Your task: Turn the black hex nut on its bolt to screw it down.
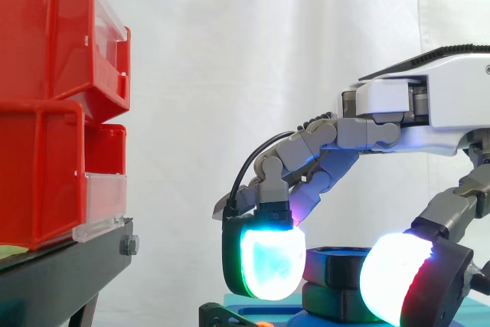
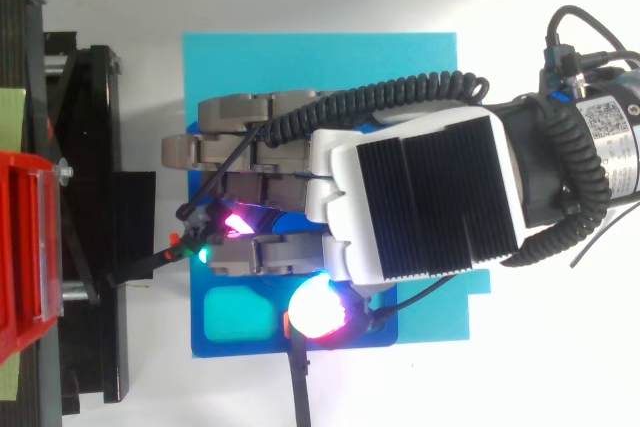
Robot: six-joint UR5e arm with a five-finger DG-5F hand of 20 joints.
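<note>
Two pads [image 1: 268, 262] of the hand [image 1: 398, 105] curl down and pinch the nut [image 1: 333, 266] from opposite sides, a grip suited to twisting it. It stands under the palm, over the blue plate [image 2: 320, 57].

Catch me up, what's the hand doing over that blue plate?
The robot hand is reaching down over the black hex nut, which sits on a blue base plate. Its fingers are curled, with glowing pads on either side of the nut, apparently pinching it ready for a turn. The bolt itself is hidden. The red bins on the black stand sit off to the side.
</note>
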